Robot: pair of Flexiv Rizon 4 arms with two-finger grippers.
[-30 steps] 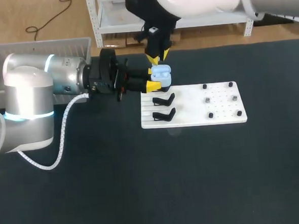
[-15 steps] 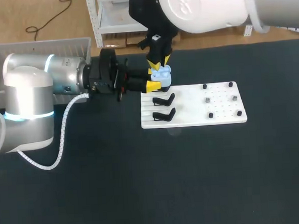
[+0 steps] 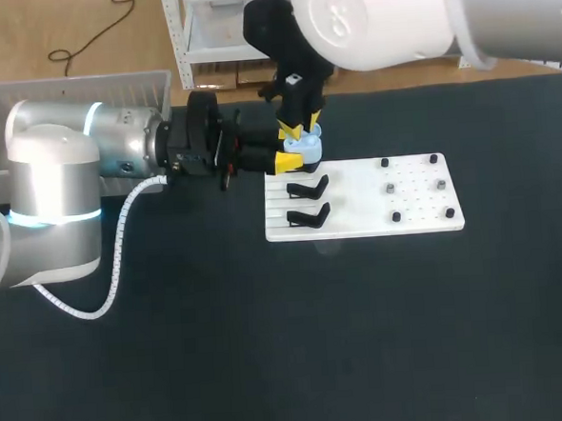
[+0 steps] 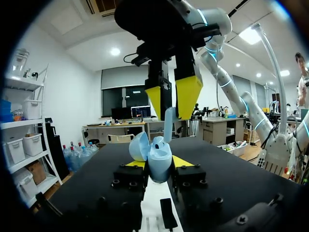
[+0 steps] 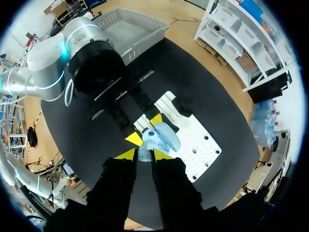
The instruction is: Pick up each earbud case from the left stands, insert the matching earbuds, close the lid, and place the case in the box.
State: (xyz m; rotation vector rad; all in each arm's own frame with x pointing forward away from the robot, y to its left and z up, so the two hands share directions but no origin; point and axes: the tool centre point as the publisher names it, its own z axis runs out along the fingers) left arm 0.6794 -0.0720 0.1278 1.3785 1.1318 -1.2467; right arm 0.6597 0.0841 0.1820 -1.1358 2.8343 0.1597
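A light blue earbud case [image 3: 306, 151] with its lid open is held upright at the white board's [image 3: 363, 226] left end. My left gripper [image 3: 295, 152] is shut on it from both sides. In the left wrist view the case [image 4: 160, 162] stands between the yellow tips, its lid [image 4: 139, 146] swung back. My right gripper [image 3: 300, 127] hangs straight above it, shut on a light blue earbud [image 4: 168, 123] whose lower end reaches into the case. In the right wrist view the earbud [image 5: 144, 155] sits between its tips, right over the case [image 5: 164, 137].
Two empty black stands [image 3: 306, 186] [image 3: 308, 215] sit on the board's left part, and small black pegs [image 3: 394, 187] on its right part. A grey basket [image 3: 73, 90] stands at the table's back left, behind my left arm [image 3: 87, 165].
My right gripper has come down with the earbud onto the open case. The left arm and the case have stayed still.
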